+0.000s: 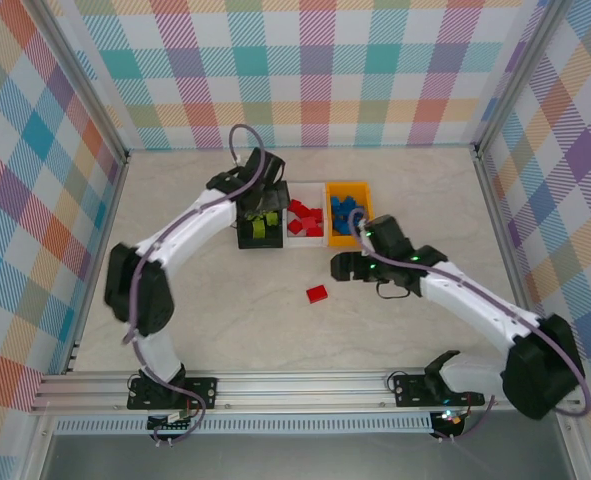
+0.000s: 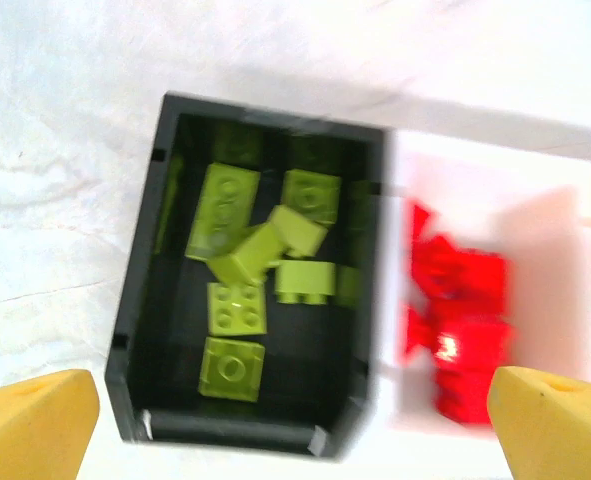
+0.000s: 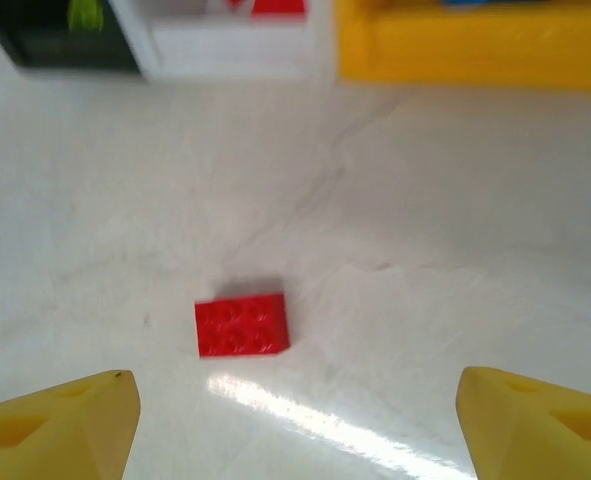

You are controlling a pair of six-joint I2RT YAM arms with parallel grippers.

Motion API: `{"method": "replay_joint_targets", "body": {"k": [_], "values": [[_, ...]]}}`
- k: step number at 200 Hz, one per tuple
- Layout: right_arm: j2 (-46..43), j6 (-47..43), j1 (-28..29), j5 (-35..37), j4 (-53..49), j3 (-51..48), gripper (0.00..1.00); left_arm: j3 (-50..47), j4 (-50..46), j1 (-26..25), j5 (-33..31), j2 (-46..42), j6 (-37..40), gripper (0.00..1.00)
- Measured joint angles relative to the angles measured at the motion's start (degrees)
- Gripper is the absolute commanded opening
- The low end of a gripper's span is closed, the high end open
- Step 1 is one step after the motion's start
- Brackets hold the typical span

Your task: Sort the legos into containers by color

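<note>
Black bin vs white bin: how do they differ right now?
The black bin holds lime green bricks; the white bin holds red bricks. In the top view the black bin stands at the left end of the row, the white bin in the middle beside the orange bin. Both are rectangular, open-top, about equal in size, and set side by side.

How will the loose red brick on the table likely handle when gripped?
The red brick looks rigid and blocky, so it probably won't deform. Lying flat, it shouldn't roll or tip. Glossy plastic on the smooth table may slide.
</note>
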Motion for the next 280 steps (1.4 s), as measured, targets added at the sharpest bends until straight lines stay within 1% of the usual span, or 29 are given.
{"method": "replay_joint_targets", "body": {"k": [30,42,54,89,110,122,148,172,201,219,234,261,280], "values": [[9.3,0.0,6.6,-0.1,1.0,0.0,0.84,-9.8,3.3,-5.7,0.1,-16.2,-0.7,1.0],[12.4,0.0,8.6,0.2,1.7,0.0,0.84,-14.9,4.0,-6.9,0.2,-21.6,-1.7,1.0],[15.0,0.0,10.3,1.0,2.2,0.2,0.84,-20.5,4.3,-7.1,0.0,-25.8,-3.1,1.0],[21.1,0.1,14.3,5.0,2.6,3.3,0.84,-36.5,3.3,-7.1,-0.4,-34.6,-7.4,1.0],[24.0,0.3,15.9,8.4,2.6,6.3,0.82,-41.8,1.7,-7.1,-1.2,-39.3,-9.4,1.0],[25.3,0.5,16.3,10.0,2.7,7.3,0.78,-43.1,1.1,-7.1,-1.9,-41.6,-10.3,1.0],[27.7,1.3,16.6,12.4,1.9,9.2,0.68,-43.8,0.9,-7.1,-3.0,-43.6,-11.3,1.0],[28.2,1.8,16.9,14.0,1.0,9.8,0.57,-43.8,0.8,-7.1,-3.5,-43.4,-11.7,1.0],[28.0,1.6,17.0,14.8,1.1,9.9,0.46,-43.8,0.9,-7.1,-3.5,-43.3,-11.7,1.0],[26.8,1.0,17.0,15.8,0.6,10.6,0.46,-43.8,0.9,-7.1,-3.4,-43.3,-11.7,1.0],[25.3,-0.1,16.3,16.2,-0.5,13.4,0.46,-43.8,0.9,-7.1,-3.4,-43.4,-11.7,1.0],[24.9,-2.9,12.8,16.5,-0.7,24.5,0.47,-44.5,1.2,-7.1,-3.5,-44.2,-11.9,1.0],[27.5,-4.4,8.8,16.7,0.0,33.5,0.47,-44.7,1.2,-7.1,-3.5,-45.1,-12.0,1.0]]}}
